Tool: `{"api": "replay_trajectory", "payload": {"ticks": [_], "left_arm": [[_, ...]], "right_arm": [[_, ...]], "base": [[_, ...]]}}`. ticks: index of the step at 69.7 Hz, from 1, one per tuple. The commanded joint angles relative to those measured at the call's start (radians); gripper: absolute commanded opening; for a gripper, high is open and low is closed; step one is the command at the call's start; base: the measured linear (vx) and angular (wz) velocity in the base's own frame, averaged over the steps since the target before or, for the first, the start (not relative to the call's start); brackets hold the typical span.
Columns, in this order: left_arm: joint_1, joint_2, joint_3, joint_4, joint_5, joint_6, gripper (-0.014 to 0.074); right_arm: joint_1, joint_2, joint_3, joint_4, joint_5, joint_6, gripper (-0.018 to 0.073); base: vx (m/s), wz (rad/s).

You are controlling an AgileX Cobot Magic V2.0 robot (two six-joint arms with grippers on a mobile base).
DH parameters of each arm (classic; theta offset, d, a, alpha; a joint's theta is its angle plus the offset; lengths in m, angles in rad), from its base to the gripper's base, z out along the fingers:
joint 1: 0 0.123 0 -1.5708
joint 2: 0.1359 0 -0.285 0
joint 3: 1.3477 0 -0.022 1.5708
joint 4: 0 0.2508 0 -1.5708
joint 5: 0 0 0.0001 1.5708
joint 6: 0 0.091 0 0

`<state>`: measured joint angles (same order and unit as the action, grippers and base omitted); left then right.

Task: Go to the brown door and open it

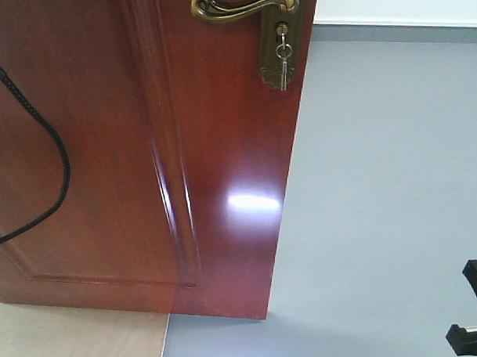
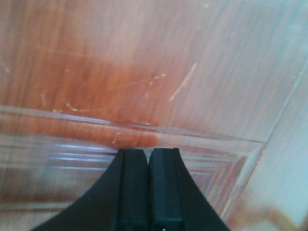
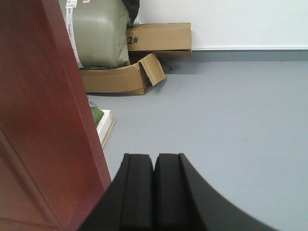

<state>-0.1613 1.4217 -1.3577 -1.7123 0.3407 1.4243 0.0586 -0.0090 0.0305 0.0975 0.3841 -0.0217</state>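
Clearly the door (image 1: 128,151) fills the left and centre of the front view, glossy red-brown, its free edge running down from top centre-right to the floor (image 1: 381,220). Grey floor shows past that edge, so the door looks already swung partly open, though how far is hard to tell. The handle (image 1: 244,4) sits at the top of the front view, brass, with the backplate (image 1: 277,56) below it and keys (image 1: 282,59) hanging from the lock. A black cable (image 1: 53,146) loops across the door's left side.

The left gripper (image 2: 147,159) has its fingers pressed together, holding nothing, tips very near or against the door's panel moulding; contact cannot be confirmed. The right gripper (image 3: 154,163) is also closed and empty, just beside the door edge (image 3: 82,96), pointing at open floor. Boxes (image 3: 144,53) and a green sack (image 3: 98,33) lie well beyond by the wall.

Judged step: pushing the door wider, approach done. Next move likely calls for the left arm to press on the panel while the base advances, with the right arm kept off the edge.
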Motion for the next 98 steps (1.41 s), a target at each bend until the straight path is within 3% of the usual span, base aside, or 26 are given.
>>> {"api": "replay_trajectory", "payload": {"ticks": [1,36,41,48,55,64,71,77,79,83,88,98], "left_arm": [[-0.005,-0.031,-0.029,-0.111,0.012,0.002,0.0017],[-0.005,-0.026,-0.029,-0.110,0.011,0.002,0.0017],[-0.005,-0.026,-0.032,-0.059,-0.005,0.002,0.0017],[-0.005,-0.026,-0.064,0.132,-0.005,-0.036,0.0017],[-0.022,-0.026,-0.115,0.457,-0.019,-0.169,0.0017],[-0.050,-0.026,-0.185,0.908,-0.061,-0.504,0.0017],[-0.056,-0.026,-0.221,1.257,-0.101,-0.860,0.0017],[-0.055,-0.026,-0.234,1.505,-0.115,-1.123,0.0017],[-0.055,-0.026,-0.235,1.577,-0.118,-1.177,0.0017],[-0.055,-0.026,-0.235,1.690,-0.121,-1.306,0.0017],[-0.055,-0.024,-0.234,1.791,-0.122,-1.393,0.0017],[-0.055,-0.024,-0.234,1.819,-0.148,-1.414,0.0017]], "right_arm": [[0.002,-0.016,0.002,-0.005,-0.081,-0.012,0.0000],[0.002,-0.016,0.002,-0.005,-0.081,-0.012,0.0000],[0.002,-0.016,0.002,-0.005,-0.081,-0.012,0.0000],[0.002,-0.016,0.002,-0.005,-0.081,-0.012,0.0000],[0.002,-0.016,0.002,-0.005,-0.082,-0.012,0.0000],[0.002,-0.016,0.002,-0.005,-0.081,-0.012,0.0000],[0.002,-0.016,0.002,-0.005,-0.081,-0.012,0.0000],[0.002,-0.016,0.002,-0.005,-0.081,-0.012,0.0000],[0.002,-0.016,0.002,-0.005,-0.081,-0.012,0.0000],[0.002,-0.016,0.002,-0.005,-0.081,-0.012,0.0000],[0.002,-0.016,0.002,-0.005,-0.081,-0.012,0.0000],[0.002,-0.016,0.002,-0.005,-0.081,-0.012,0.0000]], "base": [[0.00,0.00],[0.00,0.00],[0.00,0.00],[0.00,0.00],[0.00,0.00],[0.00,0.00],[0.00,0.00],[0.00,0.00],[0.00,0.00],[0.00,0.00],[0.00,0.00],[0.00,0.00]]}}
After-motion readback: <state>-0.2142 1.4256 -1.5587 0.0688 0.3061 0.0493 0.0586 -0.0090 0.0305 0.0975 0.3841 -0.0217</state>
